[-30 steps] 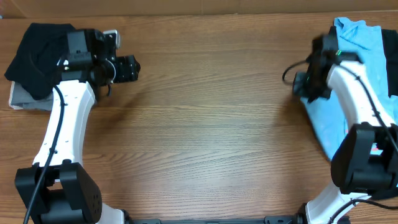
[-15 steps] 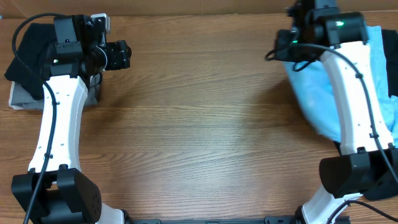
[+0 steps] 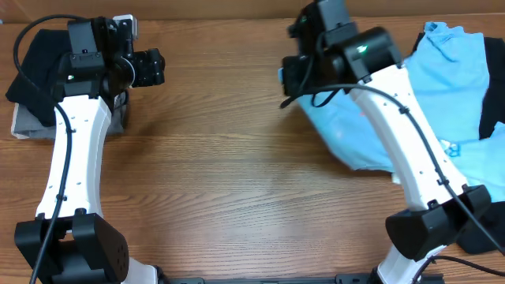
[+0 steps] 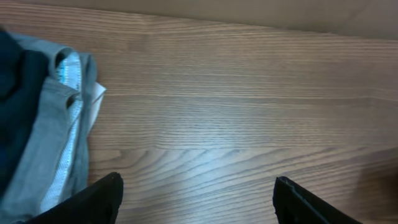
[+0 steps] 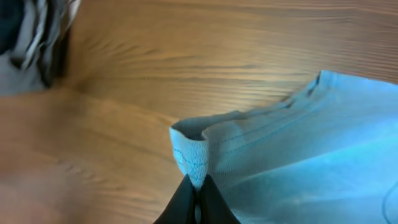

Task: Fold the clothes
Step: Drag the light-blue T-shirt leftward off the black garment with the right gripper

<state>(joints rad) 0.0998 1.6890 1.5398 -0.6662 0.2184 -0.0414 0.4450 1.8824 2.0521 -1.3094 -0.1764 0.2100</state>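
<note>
The light blue T-shirt (image 3: 442, 110) lies spread over the right side of the table, stretched toward the middle. My right gripper (image 3: 293, 79) is shut on a hemmed edge of it and holds that edge out to the left. In the right wrist view the jaws (image 5: 196, 186) pinch the stitched blue hem (image 5: 189, 152), with the rest of the shirt (image 5: 311, 155) trailing to the right. My left gripper (image 3: 154, 69) is open and empty at the far left; in the left wrist view its jaws (image 4: 199, 199) are spread over bare wood.
A pile of black and grey clothes (image 3: 39, 75) sits at the far left edge, also seen in the left wrist view (image 4: 37, 118). A dark garment (image 3: 493, 126) lies at the right edge beside the shirt. Brown wooden table (image 3: 237, 181).
My right gripper has swung from the right edge toward the table's middle, dragging the blue shirt's edge leftward and stretching it out. The left arm barely moved in the last half second.
</note>
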